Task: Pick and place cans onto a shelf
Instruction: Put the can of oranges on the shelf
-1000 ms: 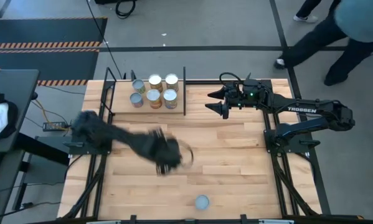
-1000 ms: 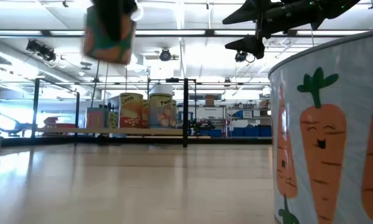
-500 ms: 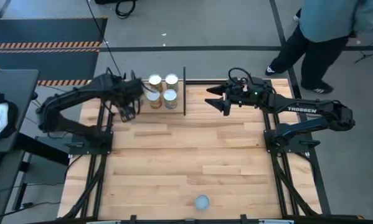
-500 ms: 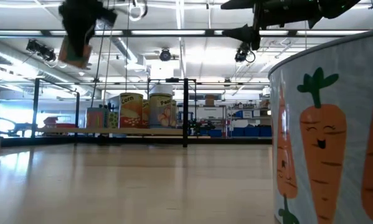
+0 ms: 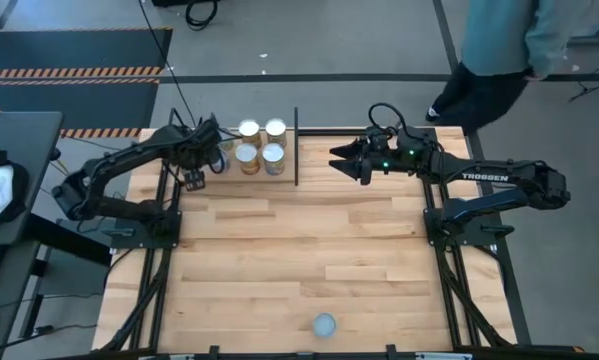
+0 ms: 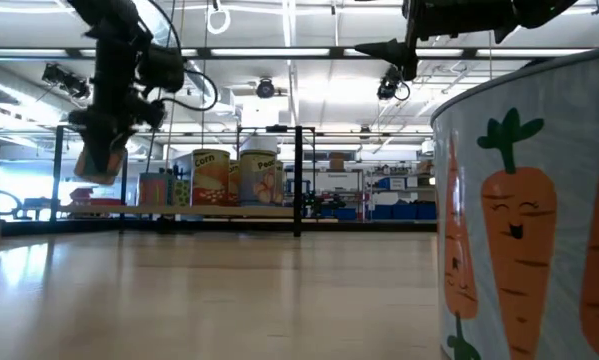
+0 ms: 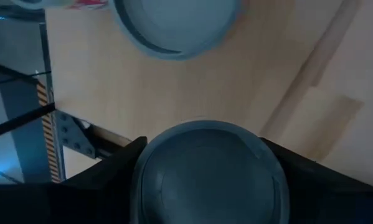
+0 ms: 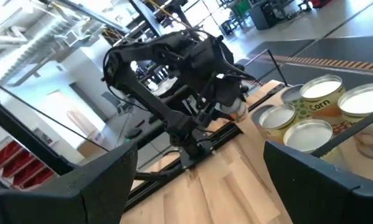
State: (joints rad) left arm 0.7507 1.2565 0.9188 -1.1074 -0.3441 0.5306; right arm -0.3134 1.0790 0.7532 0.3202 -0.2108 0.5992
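Observation:
My left gripper (image 5: 195, 168) is shut on an orange-brown can (image 6: 99, 160) over the left end of the shelf (image 5: 282, 178). The can's grey round top (image 7: 208, 174) fills the left wrist view, with another can's top (image 7: 174, 25) above it. Several cans (image 5: 260, 143) stand upright on the shelf board (image 6: 219, 211). One can with a pale top (image 5: 324, 323) stands near the table's near edge and looms with its carrot label (image 6: 524, 220) in the low view. My right gripper (image 5: 341, 162) hangs open and empty right of the shelf. My left gripper pinches the can's side walls (image 7: 139, 180) between its two fingers, which come from above and point down. The can is lifted clear above the shelf board, its top toward the wrist, a little tilted in the low view.
The shelf's black posts (image 5: 297, 145) stand between the cans and my right gripper. A person (image 5: 509, 50) walks on the floor beyond the table's far right corner. Bare wood lies across the table's middle (image 5: 309, 250).
My left gripper has carried the can from the table's middle toward the far left, over the shelf's left end, and has then come down with it toward the board. My right gripper has stayed open in place.

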